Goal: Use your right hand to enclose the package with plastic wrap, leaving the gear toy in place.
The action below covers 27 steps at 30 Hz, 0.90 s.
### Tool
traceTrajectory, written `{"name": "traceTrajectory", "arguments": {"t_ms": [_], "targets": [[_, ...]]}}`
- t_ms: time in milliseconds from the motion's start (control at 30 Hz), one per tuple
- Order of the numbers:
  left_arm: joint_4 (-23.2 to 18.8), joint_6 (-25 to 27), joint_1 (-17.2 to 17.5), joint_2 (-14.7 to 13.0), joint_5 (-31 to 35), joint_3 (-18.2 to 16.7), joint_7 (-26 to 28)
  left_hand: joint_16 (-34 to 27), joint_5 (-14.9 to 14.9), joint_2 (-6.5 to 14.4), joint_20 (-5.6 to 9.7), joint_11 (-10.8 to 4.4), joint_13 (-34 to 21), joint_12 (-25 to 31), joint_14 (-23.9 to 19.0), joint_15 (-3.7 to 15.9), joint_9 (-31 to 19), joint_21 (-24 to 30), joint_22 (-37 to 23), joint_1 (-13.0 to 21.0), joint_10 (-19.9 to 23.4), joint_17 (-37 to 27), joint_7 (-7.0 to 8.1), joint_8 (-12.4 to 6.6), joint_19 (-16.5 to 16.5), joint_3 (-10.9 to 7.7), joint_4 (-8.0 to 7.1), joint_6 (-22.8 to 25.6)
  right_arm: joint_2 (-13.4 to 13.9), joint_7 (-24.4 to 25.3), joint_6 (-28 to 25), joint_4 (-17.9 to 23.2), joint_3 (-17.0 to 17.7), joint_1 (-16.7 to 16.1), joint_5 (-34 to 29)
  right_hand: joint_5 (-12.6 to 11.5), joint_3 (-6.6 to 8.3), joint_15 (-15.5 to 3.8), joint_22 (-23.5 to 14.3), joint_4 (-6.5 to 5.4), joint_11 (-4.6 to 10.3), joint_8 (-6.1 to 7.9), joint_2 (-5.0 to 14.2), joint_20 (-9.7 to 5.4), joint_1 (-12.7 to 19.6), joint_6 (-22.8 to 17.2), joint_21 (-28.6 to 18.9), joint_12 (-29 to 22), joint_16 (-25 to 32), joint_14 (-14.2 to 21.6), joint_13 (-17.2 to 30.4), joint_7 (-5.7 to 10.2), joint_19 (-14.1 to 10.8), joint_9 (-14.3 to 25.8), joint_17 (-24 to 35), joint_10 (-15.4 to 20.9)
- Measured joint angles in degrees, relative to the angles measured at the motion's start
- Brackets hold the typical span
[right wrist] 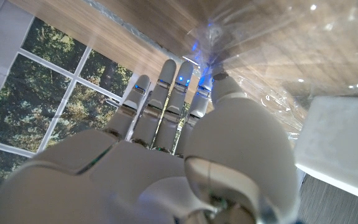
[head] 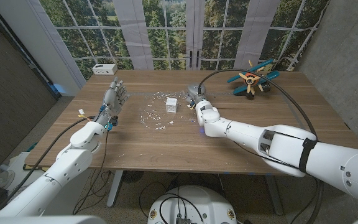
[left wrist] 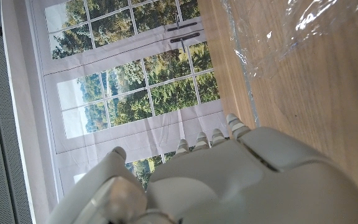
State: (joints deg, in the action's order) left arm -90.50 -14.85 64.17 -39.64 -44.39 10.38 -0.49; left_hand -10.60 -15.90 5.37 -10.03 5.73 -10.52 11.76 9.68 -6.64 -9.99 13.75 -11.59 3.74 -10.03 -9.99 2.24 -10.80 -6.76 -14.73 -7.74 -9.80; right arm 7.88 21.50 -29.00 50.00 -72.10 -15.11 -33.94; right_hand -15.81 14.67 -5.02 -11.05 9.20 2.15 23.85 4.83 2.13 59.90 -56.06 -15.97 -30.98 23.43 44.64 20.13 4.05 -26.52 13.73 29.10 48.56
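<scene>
A small white package [head: 171,104] sits on a sheet of clear plastic wrap [head: 152,115] spread at the table's middle. My right hand [head: 199,101] is just right of the package at the wrap's right edge. In the right wrist view the thumb and a fingertip [right wrist: 219,84] pinch the wrap [right wrist: 272,56], which pulls into creases toward them, with the package [right wrist: 340,140] close by. My left hand [head: 113,98] stands upright with fingers apart at the wrap's left edge, holding nothing. The blue and orange gear toy [head: 250,78] stands at the back right.
A white box [head: 104,68] sits at the table's back left corner. A black cable [head: 284,93] arcs over the table between my right arm and the gear toy. Bare wood [head: 166,149] runs along the table's front edge.
</scene>
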Motion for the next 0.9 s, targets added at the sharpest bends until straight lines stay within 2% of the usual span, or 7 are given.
{"name": "traceTrajectory", "arguments": {"t_ms": [200,267,367,433,567,767,900], "targets": [[-0.06,0.32,-0.05,-0.06,0.01,0.0,0.07,0.0,0.0,0.0,0.0,0.0,0.0,0.0,0.0,0.0,0.0,0.0,0.0,0.0,0.0,0.0,0.0,0.0,0.0,0.0,0.0,0.0,-0.02,3.27,1.33,-0.43,1.1,-0.84,0.85,-0.04,-1.03,0.51,0.0,-1.45,0.19,-4.99,-1.4,0.25,-1.4,13.98,0.0,4.0,-3.09,-1.8,0.34,1.6,0.25,-0.29,-0.43,-11.06],[-0.07,0.42,-0.14,-0.06,0.01,0.0,0.08,0.0,0.0,0.0,0.0,0.0,0.0,0.0,0.0,0.0,0.0,0.0,0.0,0.0,0.0,0.0,0.0,0.0,0.0,0.0,0.0,0.0,0.07,4.35,1.9,-0.4,1.61,-1.19,1.3,-0.55,-1.25,0.59,0.0,-1.67,0.36,-7.41,-1.8,0.34,-1.85,19.49,0.0,5.15,-3.84,-2.12,-0.13,2.72,0.34,-0.64,-0.44,-13.37],[0.04,0.5,-0.36,-0.06,-0.05,0.01,-0.02,0.0,0.0,0.0,0.0,0.0,0.0,0.0,0.0,0.0,0.0,0.0,0.0,0.0,0.0,0.0,0.0,0.0,0.0,0.0,0.0,0.0,0.26,5.56,2.33,-0.14,2.34,-1.61,1.85,-0.55,-2.0,0.61,0.0,-2.56,0.44,-9.36,-1.18,0.34,-3.52,23.05,0.0,5.79,-3.96,-2.51,-0.55,3.32,0.34,-0.96,-0.34,-14.59],[0.17,0.57,-0.47,-0.06,-0.08,0.07,-0.18,0.0,0.0,0.0,0.0,0.0,0.0,0.0,0.0,0.0,0.0,0.0,0.0,0.0,0.0,0.0,0.0,0.0,0.0,0.0,0.0,0.0,0.31,6.13,2.56,-0.02,2.81,-1.87,2.14,-0.55,-2.17,0.61,0.0,-3.46,0.42,-9.48,-0.41,0.37,-4.75,23.07,0.0,5.79,-3.96,-2.51,-0.74,3.2,0.31,-1.17,0.1,-14.61],[0.51,0.63,-0.75,-0.01,-0.13,0.27,-0.52,0.0,0.0,0.0,0.0,0.0,0.0,0.0,0.0,0.0,0.0,0.0,0.0,0.0,0.0,0.0,0.0,0.0,0.0,0.0,0.0,0.0,-0.07,7.21,2.57,-0.3,3.47,-2.09,2.86,-0.55,-2.65,0.61,0.0,-3.94,-0.02,-9.0,0.31,0.59,-5.5,20.1,0.3,5.53,-3.47,-2.51,-0.95,2.68,0.35,-1.35,1.04,-14.17],[0.66,0.62,-0.81,0.08,-0.19,0.33,-0.69,0.0,0.0,0.0,0.0,0.0,0.0,0.0,0.0,0.0,0.0,0.0,0.0,0.0,0.0,0.0,0.0,0.0,0.0,0.0,0.0,0.0,-2.07,4.24,-1.86,-1.87,2.91,-0.83,3.32,-0.55,-5.18,1.29,0.0,-6.48,0.22,-9.48,-0.67,1.25,-10.38,19.04,1.36,5.79,-3.71,-5.27,-0.6,1.62,2.69,-1.5,2.11,-16.04],[0.67,0.59,-0.79,0.08,-0.23,0.33,-0.69,0.0,0.0,0.0,0.0,0.0,0.0,0.0,0.0,0.0,0.0,0.0,0.0,0.0,0.0,0.0,0.0,0.0,0.0,0.0,0.0,0.0,-3.33,2.2,-3.7,-3.21,2.1,0.01,3.56,-0.55,-5.62,1.22,0.0,-6.48,-0.1,-9.48,-0.74,1.25,-10.74,19.0,1.36,6.0,-3.75,-5.37,-0.58,1.58,2.69,-1.5,2.39,-16.35]]}}
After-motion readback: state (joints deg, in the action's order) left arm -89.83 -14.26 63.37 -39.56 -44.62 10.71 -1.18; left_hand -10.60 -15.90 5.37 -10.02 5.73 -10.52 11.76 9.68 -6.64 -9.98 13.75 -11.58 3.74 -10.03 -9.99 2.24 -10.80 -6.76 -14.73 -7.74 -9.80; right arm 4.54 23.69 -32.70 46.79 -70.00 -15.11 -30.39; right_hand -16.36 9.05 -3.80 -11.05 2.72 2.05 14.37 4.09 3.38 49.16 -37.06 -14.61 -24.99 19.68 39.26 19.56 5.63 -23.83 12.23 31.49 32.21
